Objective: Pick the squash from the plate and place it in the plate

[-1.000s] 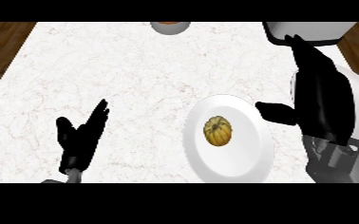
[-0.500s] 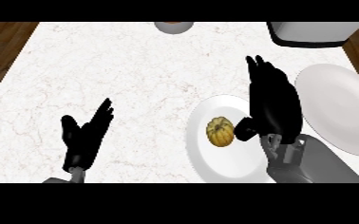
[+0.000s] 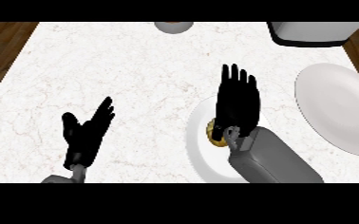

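Over the near round white plate [image 3: 200, 147], your right hand [image 3: 238, 102] hovers, fingers straight and spread toward twelve o'clock; the small yellow-orange squash [image 3: 214, 134] peeks out at seven o'clock beneath its palm. Left hand [image 3: 85, 133] rests open, well apart.

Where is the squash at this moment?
In the head view the squash lies on the nearer plate, right of centre, mostly hidden beneath the open right hand; the second plate is farther right.

Squash [image 3: 213, 132] on near plate [image 3: 200, 152]; second plate [image 3: 329, 107] right, apart.
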